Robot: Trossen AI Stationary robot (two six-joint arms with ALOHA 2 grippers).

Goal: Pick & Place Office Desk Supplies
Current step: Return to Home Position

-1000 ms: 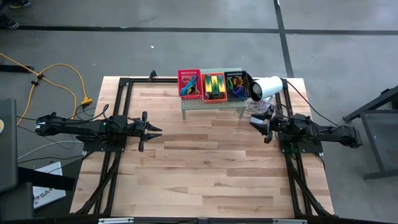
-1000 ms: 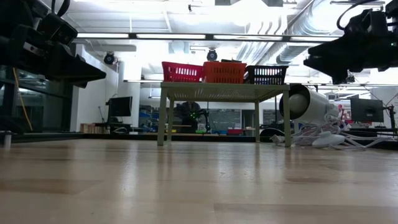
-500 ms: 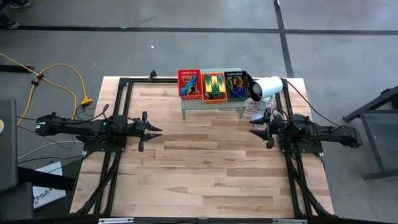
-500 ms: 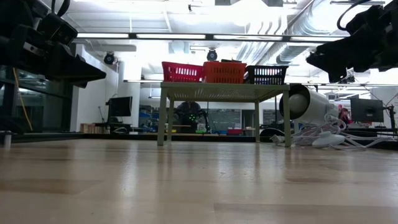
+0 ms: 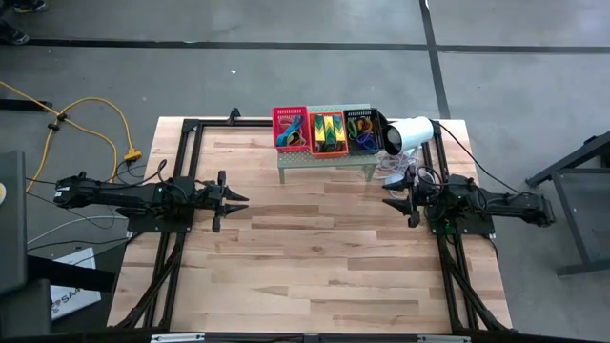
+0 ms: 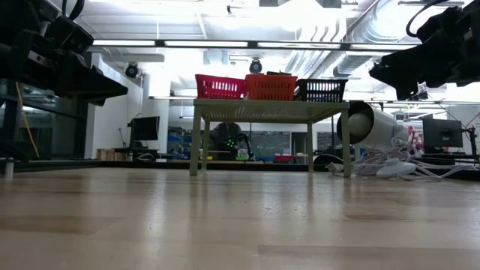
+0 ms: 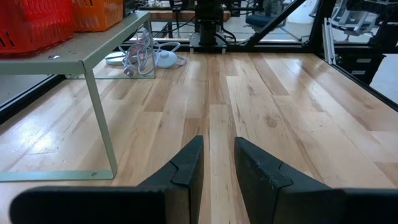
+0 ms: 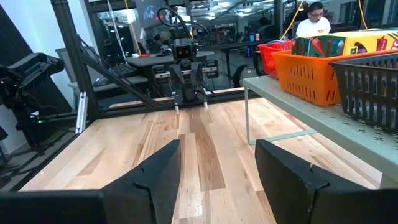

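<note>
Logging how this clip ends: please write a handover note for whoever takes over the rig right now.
Grippers: the left gripper is open with a narrow gap, empty, hovering over the left side of the table. The right gripper is open, empty, hovering at the right side near the white lamp-like device.
Supplies: the red bin, orange bin and black bin stand in a row on the pale-green shelf at the far edge, all filled.
Done: sorting and shelving look complete; no loose supplies show on the tabletop.
Left: probably only parking both arms at home.

The bench is pale wood planks with a soft sheen. The shelf looks matt painted metal, the orange bin lattice plastic, the left hand matt black plastic.
</note>
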